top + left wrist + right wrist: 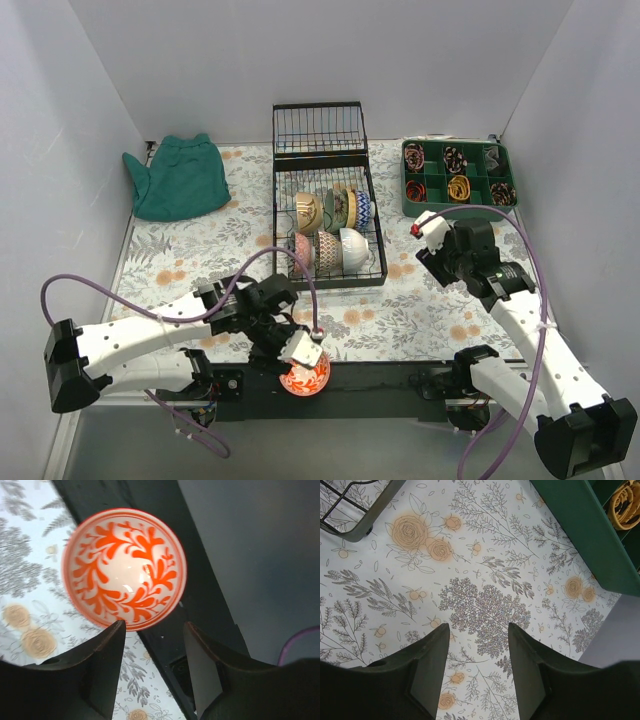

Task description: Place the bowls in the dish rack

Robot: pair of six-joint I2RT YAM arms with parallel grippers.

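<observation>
A red-orange patterned bowl [305, 379] sits upright at the table's near edge, partly over the black base rail. In the left wrist view the bowl [124, 569] lies just beyond the fingertips. My left gripper [303, 357] hovers right over it, open and empty [155, 630], its jaws clear of the rim. The black wire dish rack [330, 283] stands in the middle of the table with several bowls [333, 211] standing on edge in two rows. My right gripper [428, 245] is open and empty [479, 630] above bare tablecloth, right of the rack.
A green compartment tray [456, 207] stands at the back right and also shows in the right wrist view [580, 535]. A teal cloth [178, 176] lies at the back left. The rack's wire-grid panel [318, 125] stands up behind it. The rack's corner [350, 527] shows at upper left.
</observation>
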